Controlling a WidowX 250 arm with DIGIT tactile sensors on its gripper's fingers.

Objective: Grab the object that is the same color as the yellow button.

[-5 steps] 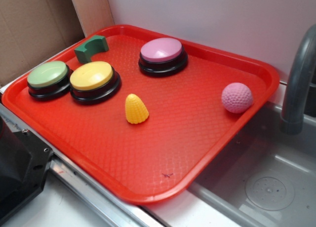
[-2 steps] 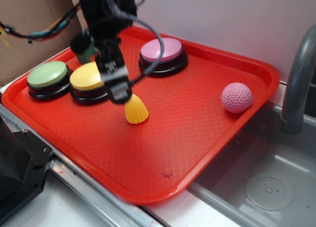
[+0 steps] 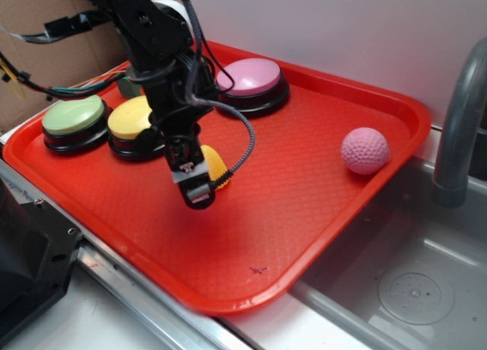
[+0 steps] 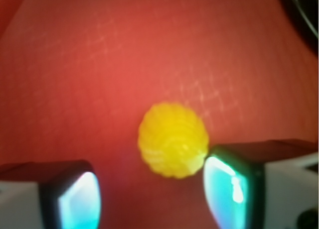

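The gripper hangs low over the red tray, its jaws spread wide and holding nothing. The yellow toy corn cob stands on the tray just beyond the fingertips, nearer the right finger than the left. From the exterior view the corn cob is partly hidden behind the arm, just right of the yellow button
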